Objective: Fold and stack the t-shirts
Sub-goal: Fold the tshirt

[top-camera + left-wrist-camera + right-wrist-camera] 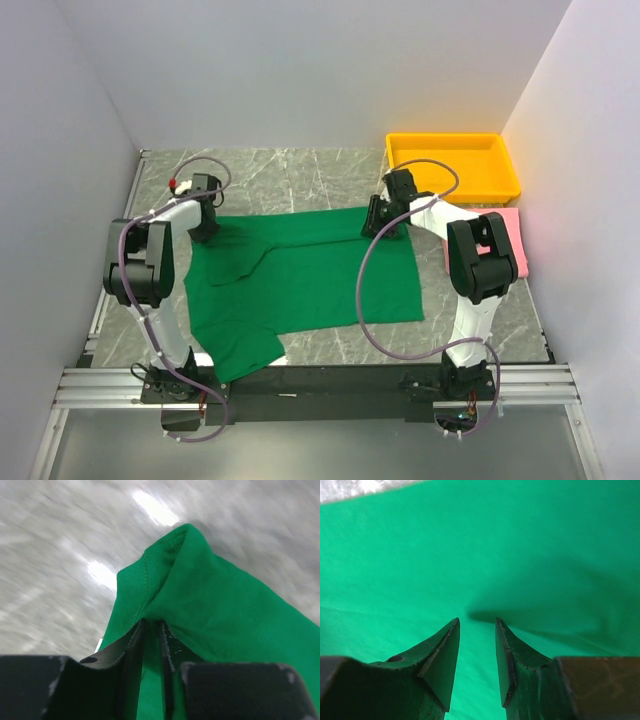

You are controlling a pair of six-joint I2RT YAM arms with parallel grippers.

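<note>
Table (300,170): grey marbled top, white walls on the left, far and right sides. Both arm bases sit on the near rail.

Dark green t-shirt (300,280): lies spread flat across the middle of the table and is the biggest item on it. One sleeve points toward the near left, next to the left arm's base. The far edge runs left to right between the two grippers. The right part is smooth; a few creases show toward the left.

Yellow tray (480,160): far right corner, apart from the green shirt.

Pink t-shirt (516,228): folded flat, at the right wall just near of the tray. The right arm hides a good part of it. It is apart from the green shirt.

Left gripper (205,222): at the far left corner of the green shirt. In the wrist view the left gripper (149,630) has its fingers (132,665) close together, clamped on a fold of green cloth (215,605). The cloth rises to a peak ahead of the tips, with blurred table (60,555) behind it.

Right gripper (383,222): at the far right edge of the green shirt. In the wrist view the right gripper (476,625) has its fingers (445,650) apart, with a clear gap and green cloth (470,555) visible through it. A shadowed crease lies just ahead of the tips. No cloth is seen pinched between the jaws.
</note>
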